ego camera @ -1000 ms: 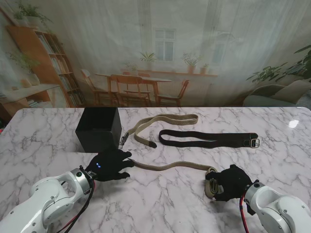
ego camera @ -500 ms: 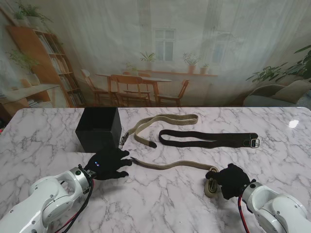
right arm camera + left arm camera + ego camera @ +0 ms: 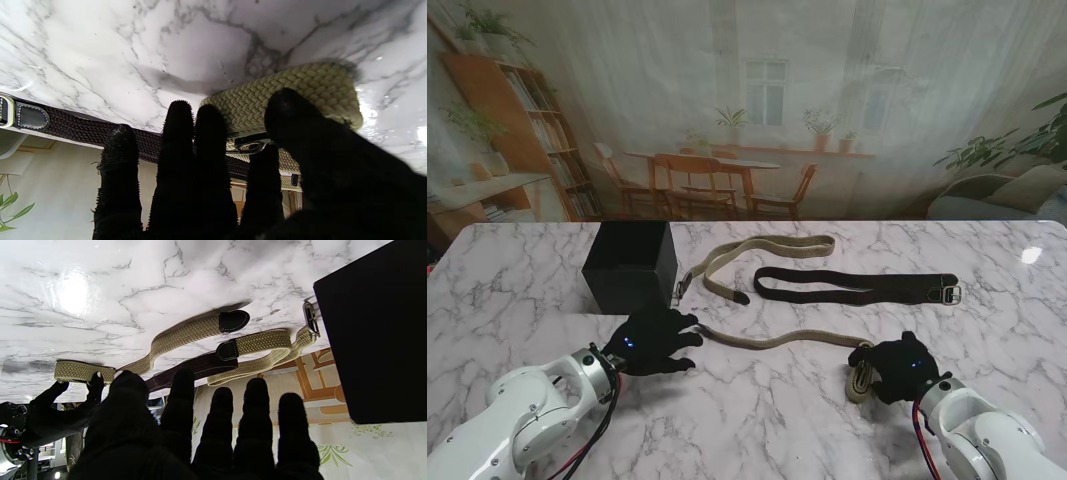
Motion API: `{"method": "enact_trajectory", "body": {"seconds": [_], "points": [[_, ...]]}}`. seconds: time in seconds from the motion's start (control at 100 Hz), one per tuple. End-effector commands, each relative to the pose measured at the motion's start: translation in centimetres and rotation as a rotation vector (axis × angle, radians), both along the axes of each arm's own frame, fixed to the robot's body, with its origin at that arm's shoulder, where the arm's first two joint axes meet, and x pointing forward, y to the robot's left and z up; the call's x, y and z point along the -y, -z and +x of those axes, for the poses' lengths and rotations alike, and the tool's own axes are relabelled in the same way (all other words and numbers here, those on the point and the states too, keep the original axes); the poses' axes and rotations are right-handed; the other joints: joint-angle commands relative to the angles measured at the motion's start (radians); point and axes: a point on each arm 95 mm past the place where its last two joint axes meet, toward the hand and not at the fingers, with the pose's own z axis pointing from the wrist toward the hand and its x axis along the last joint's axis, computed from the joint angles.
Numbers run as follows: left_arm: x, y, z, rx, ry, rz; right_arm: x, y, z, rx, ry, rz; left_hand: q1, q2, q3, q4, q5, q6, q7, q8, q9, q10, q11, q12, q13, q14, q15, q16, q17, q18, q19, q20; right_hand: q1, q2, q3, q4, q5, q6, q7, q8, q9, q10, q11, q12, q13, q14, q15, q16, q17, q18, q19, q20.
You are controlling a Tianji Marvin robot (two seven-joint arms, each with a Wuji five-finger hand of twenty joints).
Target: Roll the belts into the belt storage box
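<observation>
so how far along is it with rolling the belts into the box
Early. Nothing looks stored: the black storage box has no belt visibly in it. In hand: the right hand grips the small rolled start of the near tan woven belt; the left hand is open by its tail. Left: the far tan belt and dark brown belt lie flat.
</observation>
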Motion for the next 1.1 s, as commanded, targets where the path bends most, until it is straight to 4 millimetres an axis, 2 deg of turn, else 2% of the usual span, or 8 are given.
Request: {"method": "enact_trajectory", "body": {"seconds": [0.0,0.18,0.41,0.65,0.83,0.95,1.04,1.09], "points": [[0.3,0.1,-0.2,-0.009,0.009,0.000,0.1,1.4,-0.8,-0.042,0.011,-0.010,-0.002,0.043,-0.011,0.006,-0.002,0.012,-0.017,-0.008,-0.034,0.004,-0.019,-0.013,-0.033,-0.002,-0.022,-0.012,-0.019,0.034,-0.019,-0.012,-0.038,-0.006,-0.089,-0.066,0.193,-0.108,0.436,0.053,-0.203,0.035,-0.097,-0.014,-0.045,0.021,0.036,0.020,-0.022,0.064,0.015,0.024],[0.4,0.1,-0.3,-0.008,0.011,-0.001,0.0,1.6,-0.8,-0.054,0.026,0.028,-0.003,0.044,-0.011,0.006,-0.002,0.011,-0.017,-0.008,-0.040,0.004,-0.020,-0.013,-0.038,-0.002,-0.023,-0.013,-0.021,0.035,-0.020,-0.013,-0.065,-0.028,-0.088,-0.070,0.278,-0.066,0.481,-0.029,-0.393,0.160,-0.138,-0.122,-0.226,0.106,-0.049,-0.068,-0.052,0.125,-0.023,0.042],[0.3,0.1,-0.3,-0.008,0.011,-0.001,-0.4,2.0,-0.8,-0.092,0.042,0.065,-0.003,0.044,-0.011,0.007,-0.002,0.011,-0.017,-0.008,-0.043,0.005,-0.020,-0.014,-0.041,-0.002,-0.023,-0.014,-0.023,0.036,-0.022,-0.014,-0.048,-0.026,-0.072,-0.072,0.290,0.025,0.543,-0.089,-0.439,0.238,-0.202,-0.168,-0.279,0.171,-0.121,-0.166,-0.079,0.170,-0.098,-0.030],[0.3,0.2,-0.4,-0.008,0.010,0.002,-0.6,2.4,-0.8,-0.087,0.070,0.106,-0.004,0.044,-0.011,0.006,-0.001,0.010,-0.016,-0.008,-0.043,0.004,-0.020,-0.014,-0.041,-0.003,-0.023,-0.014,-0.026,0.038,-0.024,-0.015,0.018,0.036,-0.077,-0.076,0.189,0.023,0.593,-0.054,-0.110,0.042,-0.059,-0.100,-0.087,0.097,-0.040,-0.124,0.009,0.156,-0.033,-0.042],[0.3,0.2,-0.3,-0.007,0.011,0.001,-0.6,2.4,-0.8,-0.053,0.065,0.122,-0.004,0.044,-0.011,0.006,-0.001,0.010,-0.016,-0.008,-0.044,0.005,-0.020,-0.014,-0.042,-0.003,-0.023,-0.015,-0.027,0.038,-0.026,-0.015,0.044,0.048,-0.078,-0.078,0.090,-0.038,0.549,-0.001,0.068,-0.023,0.125,0.059,0.083,0.058,0.040,-0.029,0.109,0.069,0.071,0.026],[0.3,0.2,-0.3,-0.006,0.012,0.001,-0.6,2.4,-0.8,-0.032,0.056,0.136,-0.005,0.044,-0.011,0.006,-0.002,0.011,-0.017,-0.009,-0.043,0.004,-0.020,-0.013,-0.042,-0.003,-0.023,-0.015,-0.028,0.039,-0.027,-0.015,0.038,0.057,-0.048,-0.069,0.038,-0.035,0.405,-0.006,0.139,-0.053,0.260,0.178,0.163,0.030,0.111,0.038,0.172,-0.002,0.142,0.070],[0.3,0.2,-0.3,-0.005,0.012,0.000,-0.6,2.5,-0.6,-0.023,0.053,0.149,-0.004,0.044,-0.011,0.006,-0.003,0.010,-0.017,-0.009,-0.044,0.003,-0.019,-0.013,-0.042,-0.003,-0.024,-0.015,-0.028,0.038,-0.027,-0.015,0.032,0.072,-0.032,-0.047,-0.006,-0.002,0.157,0.043,0.173,-0.067,0.314,0.158,0.193,0.020,0.142,0.072,0.196,-0.014,0.173,0.077],[0.3,0.2,-0.3,-0.004,0.012,0.001,-0.6,2.6,-0.6,-0.020,0.052,0.154,-0.005,0.044,-0.011,0.006,-0.002,0.010,-0.016,-0.009,-0.043,0.002,-0.019,-0.013,-0.042,-0.004,-0.024,-0.015,-0.028,0.040,-0.027,-0.015,0.029,0.079,-0.028,-0.039,-0.081,-0.008,0.038,-0.010,0.208,-0.072,0.320,0.140,0.212,0.018,0.156,0.079,0.205,-0.014,0.182,0.078]]}}
